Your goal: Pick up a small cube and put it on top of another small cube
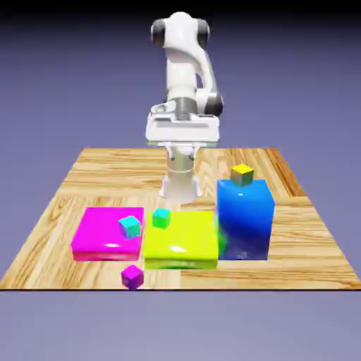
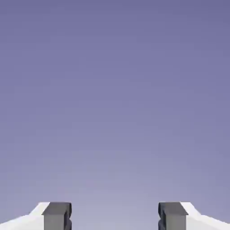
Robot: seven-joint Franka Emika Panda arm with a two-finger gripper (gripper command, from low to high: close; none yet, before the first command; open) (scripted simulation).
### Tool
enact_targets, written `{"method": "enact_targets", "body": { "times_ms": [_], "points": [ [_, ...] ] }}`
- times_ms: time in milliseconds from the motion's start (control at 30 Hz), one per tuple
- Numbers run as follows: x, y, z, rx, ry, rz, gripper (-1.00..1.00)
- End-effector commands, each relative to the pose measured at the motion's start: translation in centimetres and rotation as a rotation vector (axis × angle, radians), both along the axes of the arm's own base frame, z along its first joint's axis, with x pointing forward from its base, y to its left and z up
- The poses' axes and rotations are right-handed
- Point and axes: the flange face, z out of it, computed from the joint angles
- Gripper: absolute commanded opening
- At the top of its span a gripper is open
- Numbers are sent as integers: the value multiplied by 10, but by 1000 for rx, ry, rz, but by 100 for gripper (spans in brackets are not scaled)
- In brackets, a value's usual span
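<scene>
From where I stood, the small magenta-purple cube (image 1: 132,277) sat on bare wood at the table's (image 1: 296,236) near edge, just in front of the wide magenta slab (image 1: 106,236), and nothing had hold of it. The gripper (image 2: 115,216) was spread wide with only air between its tips, held up near the robot's own body and well apart from every block; I took that for a ready pose, high enough to clear the tall blue block (image 1: 245,222) before any reach began. The other little cubes had been given perches: a cyan one (image 1: 130,227) on the magenta slab, a turquoise-green one (image 1: 161,218) on the yellow-green slab (image 1: 181,243), a golden one (image 1: 242,175) on top of the blue block. That seemed meant to make the choice of a resting place a matter of height as well as position. Which of them was to be the base I couldn't tell. The exterior view gave the whole layout but little of the fingers; the hand view gave both grey tips and their gap, with plain blue-violet backdrop beyond, and showed neither cube nor table.
</scene>
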Motion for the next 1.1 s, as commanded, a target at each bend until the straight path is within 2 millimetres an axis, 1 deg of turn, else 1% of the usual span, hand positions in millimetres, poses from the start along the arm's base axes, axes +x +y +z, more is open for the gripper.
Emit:
{"method": "enact_targets", "body": {
  "times_ms": [0,133,267,400,533,667,800,933,1067],
  "points": [
    [11,-6,-3,16,39,-20,0],
    [50,-30,-17,81,194,-100,0],
    [87,-56,-37,145,346,-177,0],
    [118,-82,-61,208,495,-251,0],
    [145,-108,-90,269,640,-320,0],
    [168,-133,-122,328,782,-383,0],
    [185,-156,-155,384,922,-440,0],
    [198,-176,-191,435,1059,-490,0],
    [206,-192,-228,480,1195,-531,0]
  ]
}}
